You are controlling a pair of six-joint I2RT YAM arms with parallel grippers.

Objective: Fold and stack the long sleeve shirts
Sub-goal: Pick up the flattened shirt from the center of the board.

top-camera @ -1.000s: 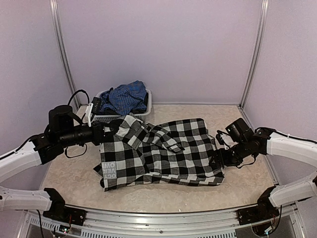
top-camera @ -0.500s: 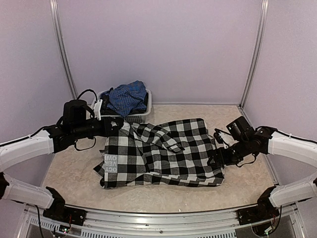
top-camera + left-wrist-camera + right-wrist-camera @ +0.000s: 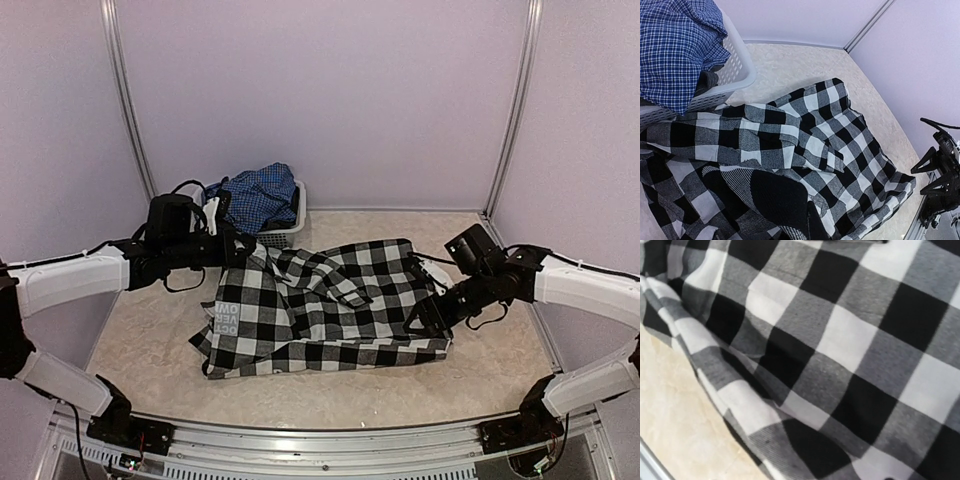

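- The black-and-white shirt (image 3: 330, 300) lies spread and rumpled in the middle of the surface (image 3: 150, 345), with its white block letters (image 3: 220, 325) at the left end.
- The left gripper (image 3: 240, 255) is pressed together on the shirt's far left corner, holding that edge raised just in front of the basket (image 3: 288, 232).
- The right gripper (image 3: 422, 320) sits low at the shirt's right edge with its fingers spread. Its wrist camera shows checked cloth up close and a strip of the surface.
- The blue shirt (image 3: 255, 195) is bunched up in the white mesh basket at the back left.
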